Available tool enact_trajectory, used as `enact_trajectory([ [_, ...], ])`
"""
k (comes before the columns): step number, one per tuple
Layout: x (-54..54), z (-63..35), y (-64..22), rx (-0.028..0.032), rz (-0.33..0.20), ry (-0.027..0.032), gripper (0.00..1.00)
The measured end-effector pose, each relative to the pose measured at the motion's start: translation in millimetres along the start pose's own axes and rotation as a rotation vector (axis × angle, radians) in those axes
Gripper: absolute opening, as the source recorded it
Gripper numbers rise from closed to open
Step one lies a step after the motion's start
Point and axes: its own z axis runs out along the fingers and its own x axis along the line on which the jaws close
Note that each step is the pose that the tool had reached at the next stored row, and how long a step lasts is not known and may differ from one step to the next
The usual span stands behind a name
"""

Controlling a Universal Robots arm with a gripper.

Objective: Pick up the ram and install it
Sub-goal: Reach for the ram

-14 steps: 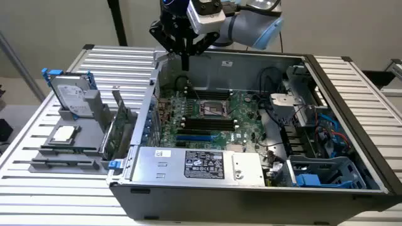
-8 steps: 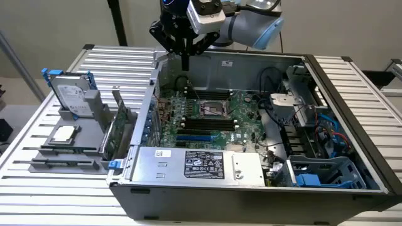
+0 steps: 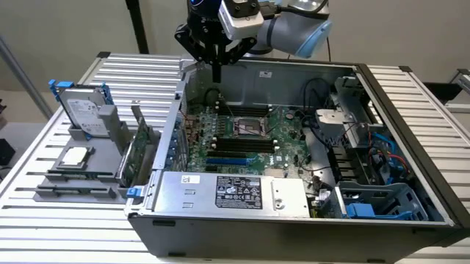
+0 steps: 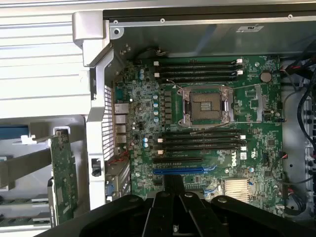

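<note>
The ram (image 3: 76,175) appears as a long thin dark strip seated in a grey holder (image 3: 44,181) on the table at the exterior view's left, outside the case. A similar strip (image 3: 78,192) lies just in front of it. My gripper (image 3: 218,77) hangs above the back left corner of the open computer case (image 3: 411,159), far from the holder. Its thin black fingers (image 4: 173,185) are shut together with nothing between them. Below them the green motherboard (image 4: 247,106) shows rows of long black memory slots (image 4: 197,70) on both sides of the processor socket (image 4: 206,104).
On the grey stand outside the case are a silver hard drive with blue rails (image 3: 79,107), a tall green expansion card (image 3: 136,151) and a square chip (image 3: 76,156). The power supply (image 3: 228,191) fills the case's front. Cables and a blue drive cage (image 3: 382,201) crowd the right side.
</note>
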Motion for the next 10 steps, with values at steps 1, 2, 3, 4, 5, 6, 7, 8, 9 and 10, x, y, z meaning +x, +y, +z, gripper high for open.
enact_trajectory([
  [1,0.0,0.0,0.0,0.0,0.0,0.0,0.0],
  [2,0.0,0.0,0.0,0.0,0.0,0.0,0.0],
  [3,0.0,0.0,0.0,0.0001,0.0,0.0,0.0],
  [4,0.0,0.0,0.0,0.0,0.0,0.0,0.0],
  [5,0.0,0.0,0.0,0.0,0.0,0.0,0.0],
  [6,0.0,0.0,0.0,0.0,0.0,0.0,0.0],
  [7,0.3,0.0,0.0,0.0,0.0,0.0,0.0],
  [8,2.1,-0.2,-0.2,0.0003,0.0,0.0002,0.0],
  [9,5.0,-0.3,-0.5,0.0003,0.0,0.0001,0.0],
  [10,9.3,-0.3,-1.2,0.0002,0.0,0.0,0.0],
])
